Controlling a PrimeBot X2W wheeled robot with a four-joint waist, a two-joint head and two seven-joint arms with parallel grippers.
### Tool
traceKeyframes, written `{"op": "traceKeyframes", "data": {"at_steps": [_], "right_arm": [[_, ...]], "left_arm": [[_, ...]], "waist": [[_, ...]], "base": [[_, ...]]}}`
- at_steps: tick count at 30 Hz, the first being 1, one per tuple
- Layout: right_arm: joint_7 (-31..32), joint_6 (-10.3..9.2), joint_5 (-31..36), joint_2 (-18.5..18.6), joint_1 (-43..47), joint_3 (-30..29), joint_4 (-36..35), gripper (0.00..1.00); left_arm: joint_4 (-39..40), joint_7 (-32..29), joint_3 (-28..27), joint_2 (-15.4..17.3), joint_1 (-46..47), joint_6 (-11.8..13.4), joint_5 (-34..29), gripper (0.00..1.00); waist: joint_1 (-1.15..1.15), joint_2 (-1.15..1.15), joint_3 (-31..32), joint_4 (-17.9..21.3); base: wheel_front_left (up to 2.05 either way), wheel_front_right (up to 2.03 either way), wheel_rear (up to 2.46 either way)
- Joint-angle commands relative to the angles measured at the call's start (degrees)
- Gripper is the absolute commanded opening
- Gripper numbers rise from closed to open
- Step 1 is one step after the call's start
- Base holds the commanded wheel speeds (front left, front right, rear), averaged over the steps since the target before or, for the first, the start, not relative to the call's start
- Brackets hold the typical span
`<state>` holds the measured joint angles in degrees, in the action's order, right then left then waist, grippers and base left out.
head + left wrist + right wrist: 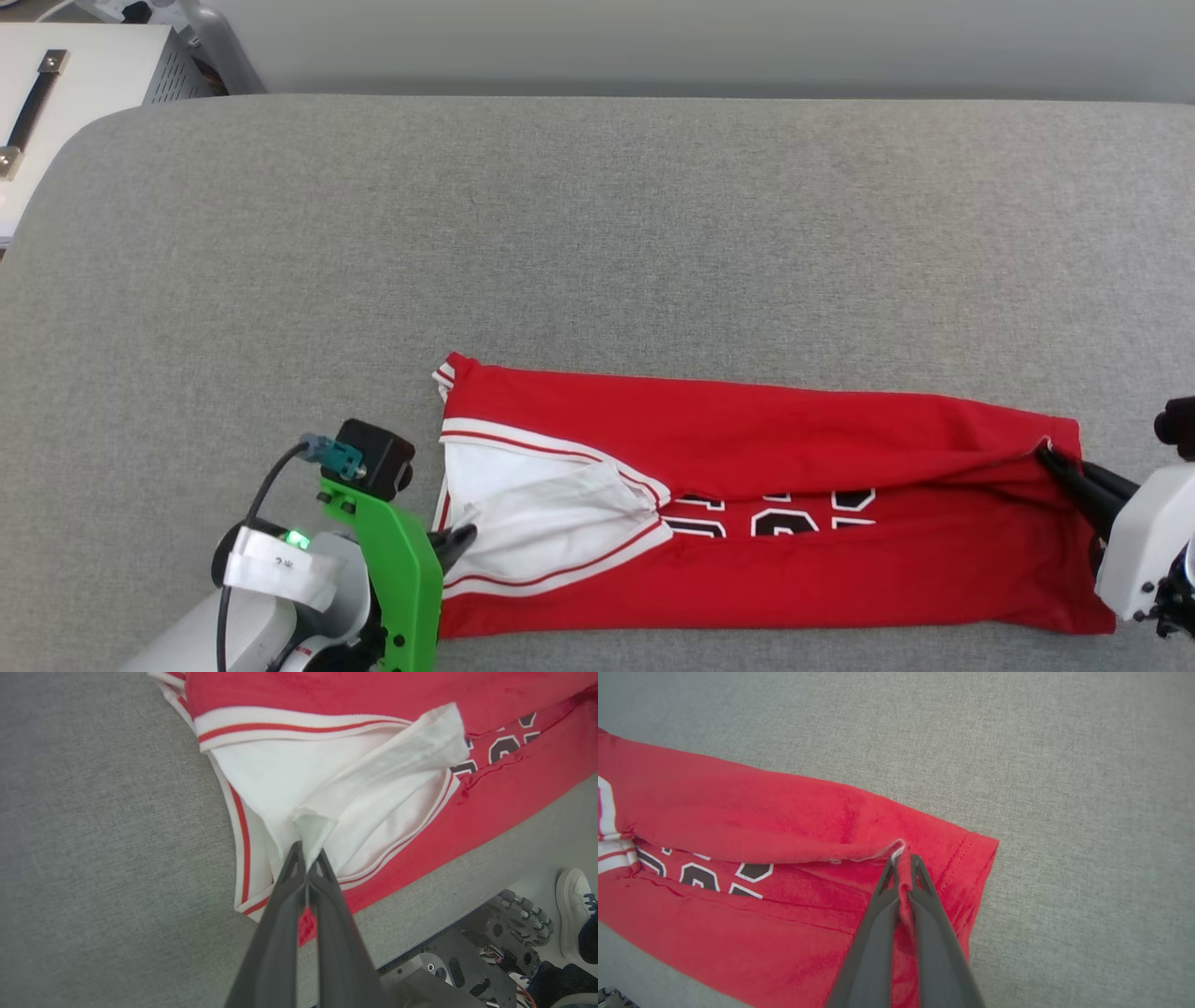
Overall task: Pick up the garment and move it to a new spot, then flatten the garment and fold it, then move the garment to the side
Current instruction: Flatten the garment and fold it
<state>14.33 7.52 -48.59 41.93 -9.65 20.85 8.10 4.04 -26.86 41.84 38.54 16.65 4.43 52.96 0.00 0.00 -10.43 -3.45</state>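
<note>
The garment (766, 439) is a red jersey T-shirt lying in a long folded band near the front edge of the grey table, white sleeve at its left end and black white-outlined lettering half covered by a fold. My left gripper (464, 539) is shut on the white sleeve cloth (308, 828), which bunches between its fingertips. My right gripper (1050, 455) is shut on the red hem at the right end, where a pinch of red fabric (903, 884) sits between the fingers (920, 877).
The grey padded table (597, 233) stretches wide behind the garment. A white cabinet (65, 84) with a black handle stands off the far left corner. In the left wrist view the robot's base (467, 956) and a person's white shoe (572, 905) lie below the table's front edge.
</note>
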Motion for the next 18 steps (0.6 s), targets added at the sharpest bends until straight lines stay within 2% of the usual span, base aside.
{"op": "traceKeyframes", "data": {"at_steps": [1, 12, 13, 14, 15, 16, 17, 18], "right_arm": [[-0.3, -0.03, 0.4, 0.2, 1.5, 0.2, -0.6, 0.00], [-0.6, -0.03, 5.0, 0.9, 3.2, 4.0, -0.6, 0.00], [-0.7, -0.03, 5.1, 0.8, 3.0, 4.3, -0.4, 0.07], [-0.7, -0.03, 5.2, 0.7, 2.9, 4.5, -0.2, 0.34], [-0.7, -0.03, 5.2, 0.6, 2.7, 4.7, 0.2, 1.00], [-0.7, -0.03, 5.4, 0.5, 2.6, 5.0, 0.4, 1.00], [-0.6, -0.03, 5.5, 0.5, 2.6, 5.3, 0.7, 1.00], [-0.6, -0.03, 5.5, 0.5, 2.7, 5.6, 0.9, 1.00]], "left_arm": [[-0.6, 0.0, 0.3, -0.6, -1.1, -0.4, 0.6, 0.00], [-6.5, 0.5, 1.7, -1.2, -1.8, -2.1, 0.7, 0.00], [-7.1, 0.4, 2.0, -1.2, -1.7, -2.4, 0.5, 0.00], [-7.5, 0.5, 2.1, -1.2, -1.7, -2.6, 0.4, 0.00], [-8.1, 0.5, 2.4, -1.3, -1.7, -2.8, 0.3, 0.11], [-8.4, 0.7, 2.7, -1.4, -1.6, -3.1, -0.1, 0.45], [-8.9, 1.0, 2.8, -1.6, -1.6, -3.2, -0.3, 1.00], [-9.3, 1.4, 2.9, -1.7, -1.7, -3.3, -0.4, 1.00]], "waist": [[0.00, 0.00, 0.1, 0.2], [0.00, 0.00, 0.5, 1.3], [0.00, 0.00, 0.6, 1.3], [0.00, 0.00, 0.6, 1.3], [0.00, 0.00, 0.8, 1.4], [0.00, 0.00, 0.9, 1.4], [0.00, 0.00, 1.1, 1.4], [0.00, 0.00, 1.4, 1.4]], "base": [[0.00, 0.00, 0.00], [0.00, 0.00, 0.00], [0.00, 0.00, 0.00], [0.00, 0.00, 0.00], [0.00, 0.00, 0.00], [0.00, 0.00, 0.00], [0.00, 0.00, 0.00], [0.00, 0.00, 0.00]]}}
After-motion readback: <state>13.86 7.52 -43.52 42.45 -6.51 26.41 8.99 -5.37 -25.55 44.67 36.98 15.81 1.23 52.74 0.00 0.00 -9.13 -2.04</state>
